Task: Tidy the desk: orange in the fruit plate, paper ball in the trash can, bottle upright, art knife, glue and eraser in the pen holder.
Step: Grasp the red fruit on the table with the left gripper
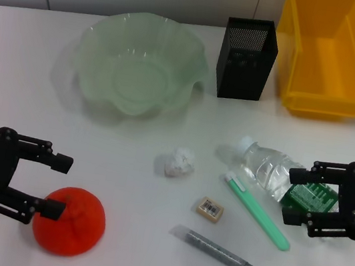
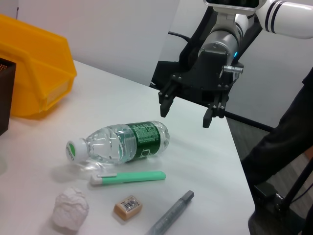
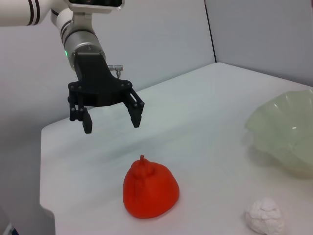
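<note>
Both grippers gape wide, holding nothing: the left gripper [image 1: 60, 185] hovers above the orange [image 1: 69, 221], the right gripper [image 1: 296, 195] over the lying bottle [image 1: 272, 173].

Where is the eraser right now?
In the head view, the eraser lies centre-right on the table, between the paper ball and the grey glue pen.

My white table [image 1: 23, 82] is carrying a bowl [image 1: 141, 66], holder [image 1: 246, 59], bin [image 1: 331, 56], bottle [image 1: 272, 172], paper ball [image 1: 178, 162], eraser [image 1: 209, 209], knife [image 1: 256, 210], glue [image 1: 222, 253] and orange [image 1: 72, 221].
</note>
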`<state>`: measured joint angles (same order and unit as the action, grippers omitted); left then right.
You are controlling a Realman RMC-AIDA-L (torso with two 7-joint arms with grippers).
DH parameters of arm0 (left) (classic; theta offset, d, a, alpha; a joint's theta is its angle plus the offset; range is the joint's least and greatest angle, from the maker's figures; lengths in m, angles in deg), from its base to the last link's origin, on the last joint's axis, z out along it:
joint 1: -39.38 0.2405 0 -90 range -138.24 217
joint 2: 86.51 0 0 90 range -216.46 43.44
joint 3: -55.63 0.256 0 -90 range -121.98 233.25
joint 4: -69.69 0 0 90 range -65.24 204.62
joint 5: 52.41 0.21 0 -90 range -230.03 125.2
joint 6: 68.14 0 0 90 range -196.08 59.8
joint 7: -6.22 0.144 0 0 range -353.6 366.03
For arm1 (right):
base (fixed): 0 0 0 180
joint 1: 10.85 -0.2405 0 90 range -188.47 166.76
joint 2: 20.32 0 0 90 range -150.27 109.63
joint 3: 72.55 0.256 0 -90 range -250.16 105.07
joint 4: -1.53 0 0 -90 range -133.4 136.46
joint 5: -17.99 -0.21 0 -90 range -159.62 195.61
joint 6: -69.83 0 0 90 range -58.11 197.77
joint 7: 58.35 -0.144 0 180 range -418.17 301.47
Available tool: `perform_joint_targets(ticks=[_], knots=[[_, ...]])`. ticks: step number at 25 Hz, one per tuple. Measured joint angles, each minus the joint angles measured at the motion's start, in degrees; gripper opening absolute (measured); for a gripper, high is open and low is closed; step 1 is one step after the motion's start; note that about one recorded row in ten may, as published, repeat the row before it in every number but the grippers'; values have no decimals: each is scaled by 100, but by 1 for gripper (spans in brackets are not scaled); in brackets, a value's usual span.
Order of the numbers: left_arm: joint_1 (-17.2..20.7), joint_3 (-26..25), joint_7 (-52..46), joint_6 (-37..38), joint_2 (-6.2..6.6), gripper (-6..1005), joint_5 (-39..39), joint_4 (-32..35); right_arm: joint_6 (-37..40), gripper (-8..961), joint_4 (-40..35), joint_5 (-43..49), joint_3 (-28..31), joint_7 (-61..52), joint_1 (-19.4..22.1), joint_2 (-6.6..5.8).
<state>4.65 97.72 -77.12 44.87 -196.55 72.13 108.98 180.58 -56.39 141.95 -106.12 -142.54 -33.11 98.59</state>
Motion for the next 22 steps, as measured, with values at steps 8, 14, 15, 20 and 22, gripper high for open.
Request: perform_joint_targets(ticks=[8,14,15,20,22], knots=[[10,2,-36,-2,6,815,0,8,0,756,0,1,0,17,-6,0],[17,-1,-52,-10,9,815,-1,10,-1,757,0,-12,0,17,12,0],[20,-3,-60,-10,9,815,-2,12,-1,757,0,-12,0,17,12,0],[93,5,-540,5,-47,816,-4,387,-1,757,0,-20,16,16,36,-13],[158,54,-734,16,-123,816,25,664,-1,757,0,-22,35,12,42,-27]])
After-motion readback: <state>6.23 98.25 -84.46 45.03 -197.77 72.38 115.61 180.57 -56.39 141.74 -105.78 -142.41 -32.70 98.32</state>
